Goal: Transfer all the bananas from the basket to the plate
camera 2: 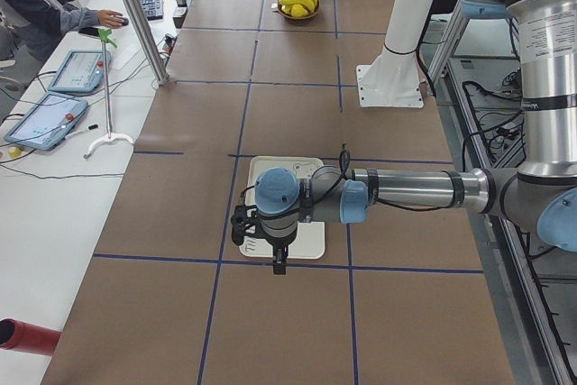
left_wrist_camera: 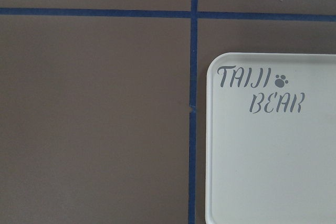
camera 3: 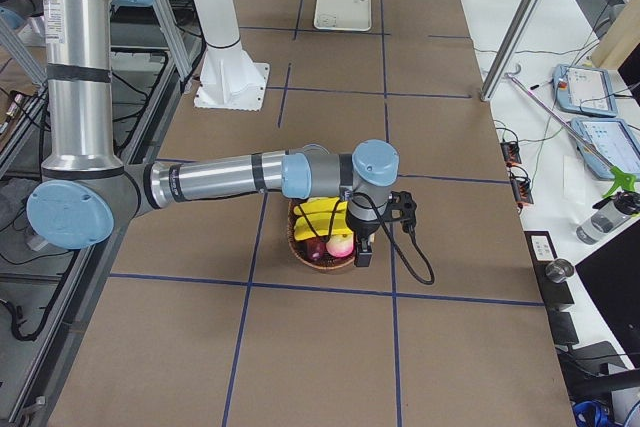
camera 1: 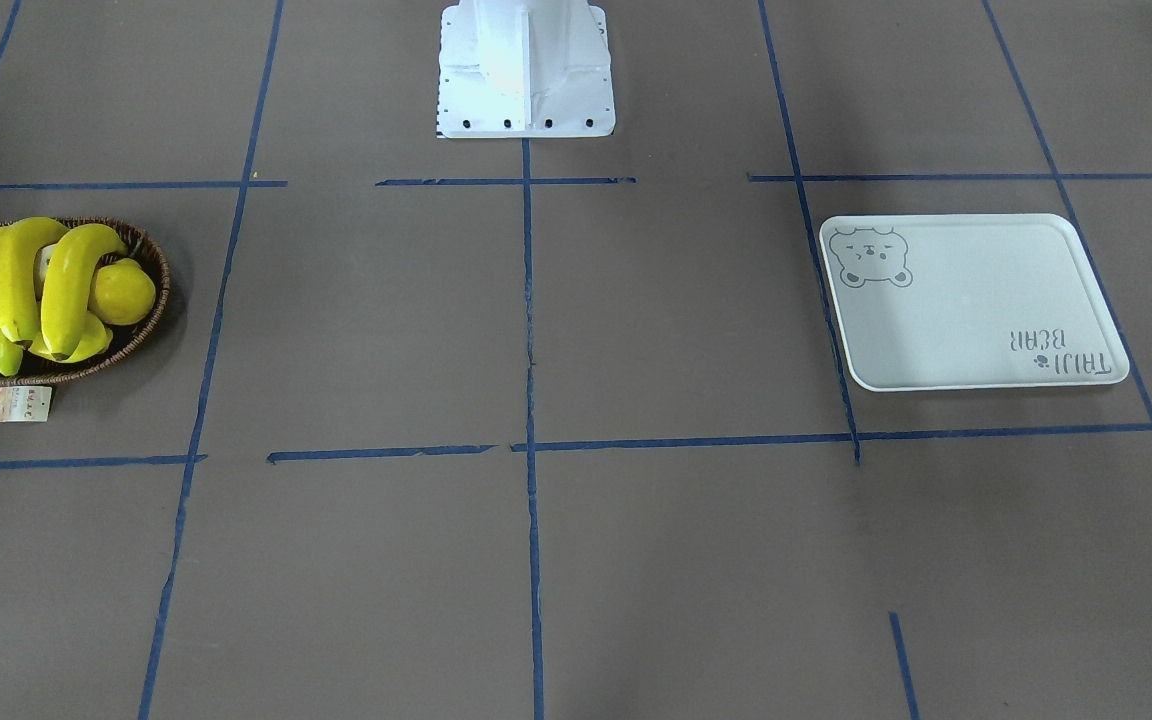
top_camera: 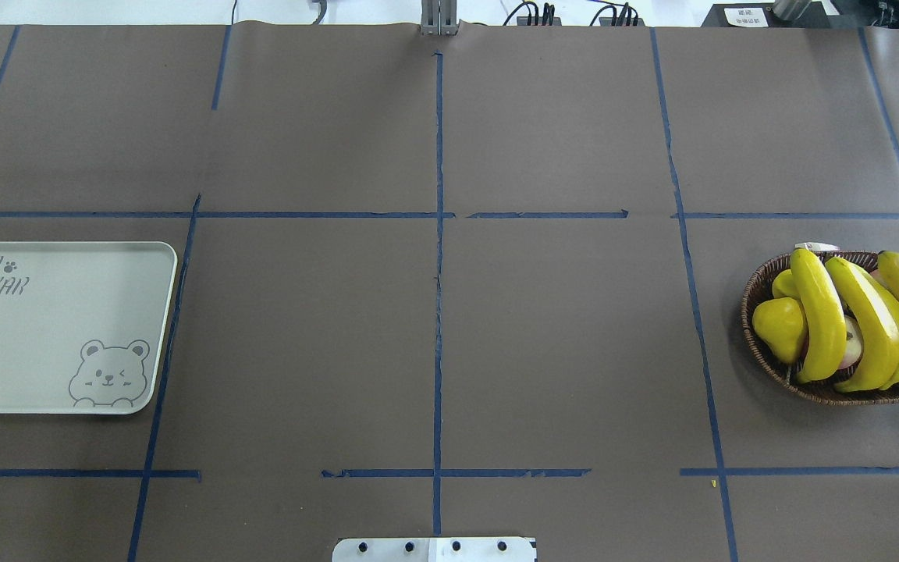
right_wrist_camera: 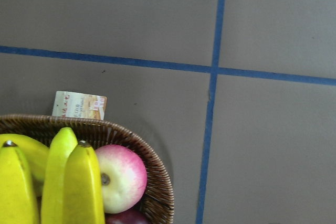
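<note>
Bananas point(right_wrist_camera: 84, 182) fill the basket point(right_wrist_camera: 157, 182), leaning on each other over an apple point(right_wrist_camera: 123, 177) and a yellow pear-like fruit point(top_camera: 779, 328). Likely trouble: lifting one could drag its neighbour or tip other fruit over the basket's rim, and the glossy curved skin may slip in a narrow pinch. Right tool point(camera 3: 362, 252) hangs above the basket's edge, with the bananas just below and to one side. Left tool point(camera 2: 279, 263) is over the plate's point(top_camera: 51, 328) edge, well apart from the basket. Whether either tool is open I cannot tell, but neither holds anything.
</note>
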You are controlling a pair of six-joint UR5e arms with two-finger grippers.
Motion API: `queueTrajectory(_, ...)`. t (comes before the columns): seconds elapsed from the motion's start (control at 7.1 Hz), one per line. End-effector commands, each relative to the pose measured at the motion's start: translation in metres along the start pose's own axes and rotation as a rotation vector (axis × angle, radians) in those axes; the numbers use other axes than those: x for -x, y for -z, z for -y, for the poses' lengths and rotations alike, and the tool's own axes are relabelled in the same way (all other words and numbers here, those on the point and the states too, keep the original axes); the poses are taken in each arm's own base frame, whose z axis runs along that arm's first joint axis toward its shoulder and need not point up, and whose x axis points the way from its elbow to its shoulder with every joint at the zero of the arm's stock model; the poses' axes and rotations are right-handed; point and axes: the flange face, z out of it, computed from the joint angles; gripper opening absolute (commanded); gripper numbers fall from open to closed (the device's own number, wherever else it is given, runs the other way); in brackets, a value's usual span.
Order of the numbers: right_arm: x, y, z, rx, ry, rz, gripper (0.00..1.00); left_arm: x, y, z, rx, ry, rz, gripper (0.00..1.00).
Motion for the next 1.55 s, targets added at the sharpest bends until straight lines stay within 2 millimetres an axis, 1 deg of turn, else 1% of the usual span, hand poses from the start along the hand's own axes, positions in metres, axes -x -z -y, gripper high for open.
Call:
queueTrajectory(0.0,0.085,0.019,0.006,-0.036,0.053,0.022,1.00,0.000,0.000,0.000,0.001,0.002,0.000,1.00)
queueTrajectory(0.14,0.149,0.020,0.000,-0.036,0.036,0.036,0.99,0.001,-0.001,0.000,0.002,0.003,0.001,1.00)
queueTrajectory(0.28,0.198,0.020,-0.010,-0.047,-0.042,0.029,1.00,0.003,-0.004,-0.002,0.008,0.009,0.000,1.00)
queueTrajectory(0.42,0.241,0.008,-0.019,-0.115,-0.094,-0.016,1.00,0.004,-0.005,-0.002,0.011,0.011,0.000,1.00)
queueTrajectory(0.56,0.260,-0.014,-0.035,-0.181,-0.139,-0.012,1.00,0.005,-0.006,-0.002,0.013,0.014,0.000,1.00)
queueTrajectory(0.7,0.254,-0.033,-0.057,-0.209,-0.138,-0.007,1.00,0.006,-0.007,-0.002,0.014,0.016,0.000,1.00)
queueTrajectory(0.85,0.254,-0.048,-0.073,-0.225,-0.162,-0.013,0.99,0.007,-0.007,-0.003,0.016,0.019,0.000,1.00)
queueTrajectory(0.99,0.275,-0.066,-0.084,-0.241,-0.175,-0.017,0.99,0.006,-0.007,-0.003,0.015,0.017,0.000,1.00)
queueTrajectory(1.13,0.282,-0.080,-0.093,-0.237,-0.164,-0.043,0.99,0.007,-0.007,-0.003,0.016,0.017,0.000,1.00)
queueTrajectory(1.27,0.276,-0.095,-0.106,-0.226,-0.149,-0.089,0.96,0.008,-0.008,-0.003,0.017,0.020,0.000,1.00)
queueTrajectory(1.41,0.274,-0.101,-0.109,-0.215,-0.145,-0.101,0.92,0.008,-0.008,-0.003,0.017,0.018,0.000,1.00)
